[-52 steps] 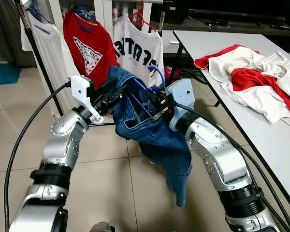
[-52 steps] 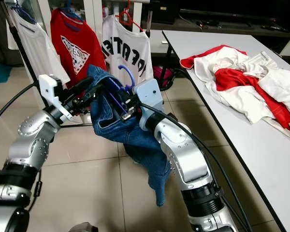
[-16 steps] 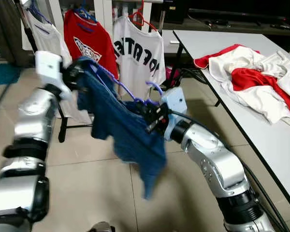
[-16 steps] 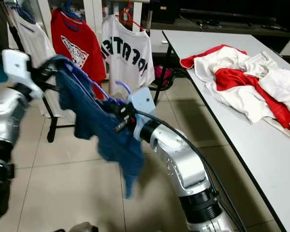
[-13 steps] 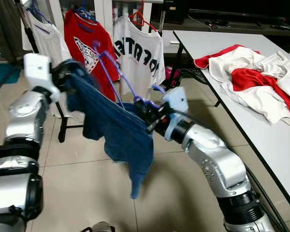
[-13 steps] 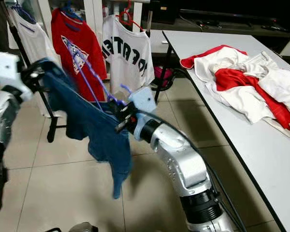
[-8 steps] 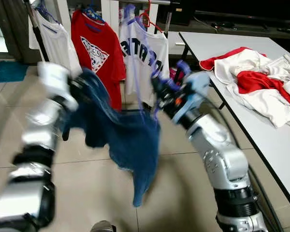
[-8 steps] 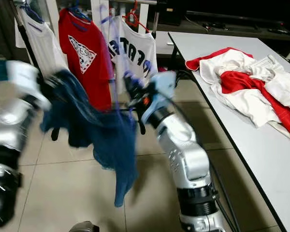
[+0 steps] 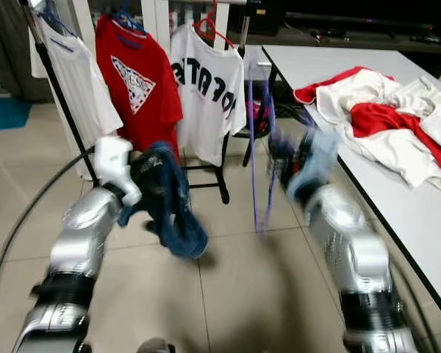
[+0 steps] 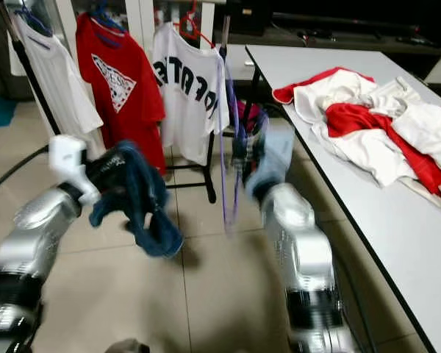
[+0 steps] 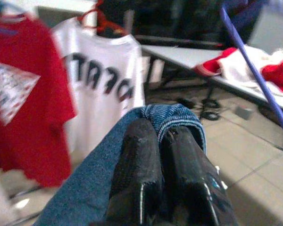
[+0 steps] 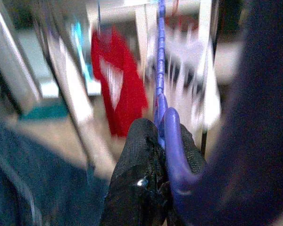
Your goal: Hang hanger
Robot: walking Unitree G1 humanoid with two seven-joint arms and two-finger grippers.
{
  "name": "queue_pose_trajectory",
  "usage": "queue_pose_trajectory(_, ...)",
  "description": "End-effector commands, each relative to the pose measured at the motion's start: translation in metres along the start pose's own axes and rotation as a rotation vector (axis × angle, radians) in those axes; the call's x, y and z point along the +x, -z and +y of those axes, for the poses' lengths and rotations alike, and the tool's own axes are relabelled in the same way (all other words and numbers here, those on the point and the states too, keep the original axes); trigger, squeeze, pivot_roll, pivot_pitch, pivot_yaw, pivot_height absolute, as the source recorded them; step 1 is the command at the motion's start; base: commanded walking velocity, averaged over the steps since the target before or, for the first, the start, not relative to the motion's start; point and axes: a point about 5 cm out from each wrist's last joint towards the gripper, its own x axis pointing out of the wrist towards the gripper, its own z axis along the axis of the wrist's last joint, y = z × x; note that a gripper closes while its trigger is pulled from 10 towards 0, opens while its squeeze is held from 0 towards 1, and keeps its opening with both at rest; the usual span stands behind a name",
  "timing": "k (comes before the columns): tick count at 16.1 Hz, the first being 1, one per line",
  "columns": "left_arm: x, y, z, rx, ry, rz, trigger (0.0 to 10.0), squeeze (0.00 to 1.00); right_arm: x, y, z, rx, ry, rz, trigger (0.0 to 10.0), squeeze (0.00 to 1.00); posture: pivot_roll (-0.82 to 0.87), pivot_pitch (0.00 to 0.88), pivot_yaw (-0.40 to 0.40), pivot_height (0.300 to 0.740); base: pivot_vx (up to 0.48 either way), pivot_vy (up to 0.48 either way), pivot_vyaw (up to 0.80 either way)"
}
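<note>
A purple hanger (image 9: 257,147) stands nearly upright in the air, blurred by motion, apart from the blue jeans (image 9: 169,202). My right gripper (image 12: 162,136) is shut on the hanger's hook end; in the eye views the right arm (image 9: 338,228) is smeared beside the table. My left gripper (image 11: 162,141) is shut on a fold of the denim (image 11: 172,115), and the jeans hang bunched from it, low at the left in front of the clothes rack (image 9: 59,81). The hanger's bar (image 11: 254,70) crosses the left wrist view well away from the denim.
The rack holds a white shirt (image 9: 77,81), a red shirt (image 9: 136,77) and a white shirt with black letters (image 9: 206,84) on hangers. A white table (image 9: 331,62) at the right carries a heap of red and white clothes (image 9: 382,110). Tiled floor lies below.
The hanger, inside the jeans before, is now out of them and swung upright to the right. The left gripper dropped lower with the jeans bunched. The camera shifted too.
</note>
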Motion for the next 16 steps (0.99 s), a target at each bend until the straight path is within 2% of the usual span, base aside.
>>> queue_pose_trajectory(1,0.001,-0.005,-0.003,-0.003,-0.006,-0.014,0.0,0.0,0.001,0.0,0.005,-0.031,-0.035,0.01,10.0,0.0,0.0,0.0,-0.055,0.74,0.0,0.0,0.0)
queue_pose_trajectory(2,-0.013,0.005,-0.004,-0.007,-0.05,0.018,0.0,0.0,-0.009,0.021,0.0,-0.072,-0.028,0.095,10.0,0.0,0.02,0.0,-0.066,0.74,0.0,0.0,0.0)
queue_pose_trajectory(3,-0.03,0.01,-0.006,-0.038,-0.095,0.028,0.0,0.0,-0.016,0.033,-0.007,-0.066,0.036,0.136,10.0,0.0,0.02,0.0,-0.071,0.74,0.0,0.0,-0.8)
queue_pose_trajectory(4,-0.038,0.014,-0.009,-0.055,-0.12,0.042,0.0,0.0,-0.02,0.034,-0.012,-0.124,0.063,0.147,10.0,0.0,0.01,0.0,-0.067,0.74,0.0,0.0,-0.8)
queue_pose_trajectory(5,-0.041,0.016,-0.011,-0.059,-0.125,0.05,0.0,0.0,-0.023,0.033,-0.015,-0.182,0.08,0.152,10.0,0.0,0.01,0.0,-0.066,0.74,0.0,0.0,-0.8)
queue_pose_trajectory(6,-0.044,0.017,-0.017,-0.069,-0.13,0.05,0.0,0.0,-0.032,0.027,-0.025,-0.164,0.128,0.132,10.0,0.0,0.0,0.0,-0.068,0.74,0.0,0.0,-0.8)
queue_pose_trajectory(9,-0.036,0.011,-0.02,-0.067,-0.161,0.043,0.0,0.0,-0.035,0.025,-0.023,-0.087,0.074,0.103,10.0,0.0,0.01,0.0,-0.058,0.74,0.0,0.0,-0.8)
queue_pose_trajectory(10,-0.035,0.01,-0.022,-0.035,-0.143,0.055,3.8,0.0,-0.032,0.024,-0.017,-0.058,0.032,0.085,10.0,0.0,0.01,0.0,-0.058,0.74,0.0,0.0,-0.8)
queue_pose_trajectory(11,-0.036,0.011,-0.024,-0.012,-0.135,0.067,10.0,0.0,-0.03,0.02,-0.013,-0.059,0.008,0.062,10.0,0.0,0.02,0.0,-0.059,0.74,0.0,0.0,-0.8)
queue_pose_trajectory(13,-0.041,0.005,-0.022,-0.034,-0.149,0.051,10.0,0.0,-0.025,0.006,-0.006,-0.046,0.011,-0.013,10.0,0.0,0.01,0.0,-0.061,0.74,0.0,0.0,-0.8)
queue_pose_trajectory(14,-0.036,0.002,-0.018,-0.011,-0.173,0.067,10.0,0.0,-0.025,0.002,0.001,-0.032,-0.026,-0.022,10.0,0.0,0.0,0.0,-0.052,0.74,0.0,0.0,-0.8)
queue_pose_trajectory(16,-0.023,-0.007,-0.014,0.04,-0.221,0.065,10.0,0.0,-0.022,0.004,0.002,-0.032,-0.014,-0.015,10.0,0.0,0.01,0.0,-0.068,0.74,0.0,0.0,-0.8)
